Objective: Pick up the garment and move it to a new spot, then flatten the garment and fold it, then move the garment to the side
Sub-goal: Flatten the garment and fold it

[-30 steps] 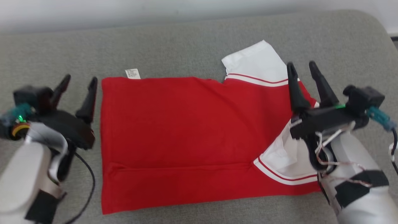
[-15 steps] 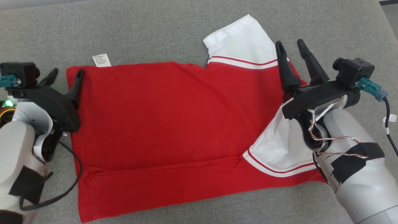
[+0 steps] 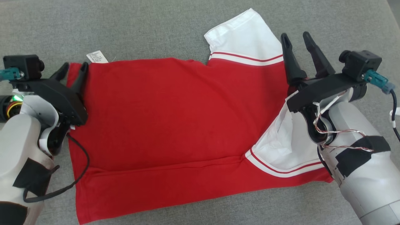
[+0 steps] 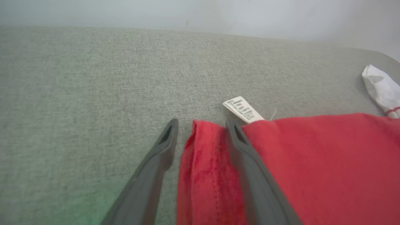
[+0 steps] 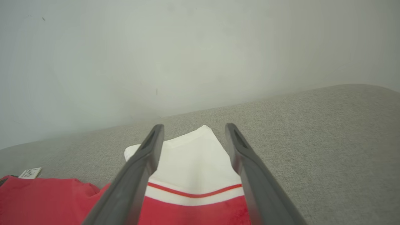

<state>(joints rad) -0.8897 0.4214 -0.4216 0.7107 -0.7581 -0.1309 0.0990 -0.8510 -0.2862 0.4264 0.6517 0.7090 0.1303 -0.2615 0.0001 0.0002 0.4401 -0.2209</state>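
- The garment (image 3: 175, 125), a red shirt with white sleeves, lies flat across the middle of the head view on a grey fabric surface (image 3: 156, 28). It is folded lengthwise (a crease runs along its lower third).
- The left gripper (image 3: 75, 66) sits at the left edge of the frame, at the shirt's upper left corner.
- In the left wrist view its two fingers stand apart, straddling the red hem. The right-hand finger (image 4: 250, 165) lies against the cloth. The left-hand one is on the grey side, with a sliver of grey between it and the hem. Jaws parted, nothing clamped.
- A white care label (image 3: 97, 57) pokes out just above that corner, beside the fingertips.
- The right gripper (image 3: 295, 36) is at the upper right, jaws wide apart and empty, over the upper sleeve (image 3: 247, 37). The fingers do not touch the cloth.
- The lower sleeve (image 3: 281, 150) lies folded onto the red body at lower right, partly behind the right forearm.
- A pale wall (image 5: 187, 47) backs the surface in the right wrist view.
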